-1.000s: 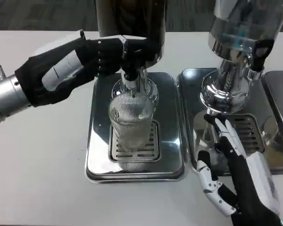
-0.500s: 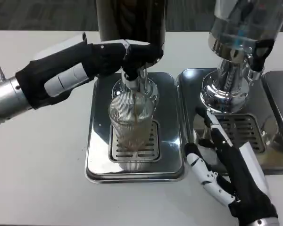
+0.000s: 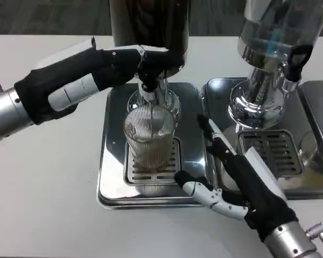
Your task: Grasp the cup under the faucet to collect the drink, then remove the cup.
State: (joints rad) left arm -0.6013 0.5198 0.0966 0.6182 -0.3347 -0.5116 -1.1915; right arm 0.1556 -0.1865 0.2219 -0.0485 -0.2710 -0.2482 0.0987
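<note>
- My left hand (image 3: pixel 126 64) reaches in from the left and is at the black faucet lever (image 3: pixel 153 67) at the foot of the dark drink dispenser (image 3: pixel 149 21); I cannot make out each of my fingers there.
- The ribbed clear cup (image 3: pixel 149 142) stands upright on the slotted grate (image 3: pixel 151 164) of the steel drip tray (image 3: pixel 110 177), directly under the faucet spout (image 3: pixel 151 95).
- Brown drink sits in the lower part of the cup, and a thin stream seems to run down from the spout into it.
- My right hand (image 3: pixel 242 180) comes in from the lower right, released and holding nothing, fingers spread apart.
- Its long upper fingers (image 3: pixel 212 137) point up along the right edge of the drip tray, just beside the cup but apart from it.
- Its thumb (image 3: pixel 202 192) lies low across the tray's front right corner, its tip near the cup's base; I cannot tell whether it touches the glass.
- To the right stands a second dispenser (image 3: pixel 272 32) with a clear tank and a chrome base (image 3: pixel 258 105), over its own drip tray (image 3: pixel 312 188) with a grate.
- Everything rests on the white table (image 3: pixel 43 204).
</note>
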